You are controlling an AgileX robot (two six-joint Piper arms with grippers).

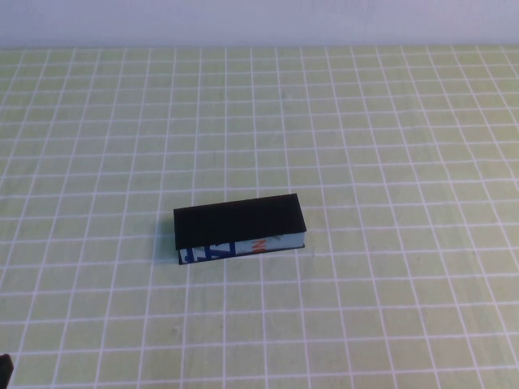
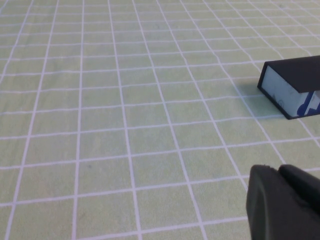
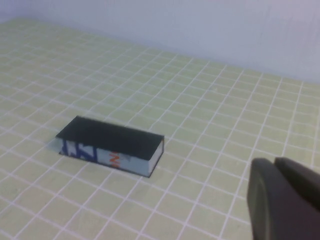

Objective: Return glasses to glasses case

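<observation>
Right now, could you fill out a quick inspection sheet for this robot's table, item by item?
Surface: green tablecloth with a white grid.
Job's things: glasses case, closed, lying flat near the middle, printed edge facing the robot; glasses: nothing seen.
Clutter: nothing seen.
Grippers: left gripper low, apart from the case; right gripper raised, also apart from it; neither holds anything.
Cables: nothing seen.
Surroundings: pale wall behind the table.
</observation>
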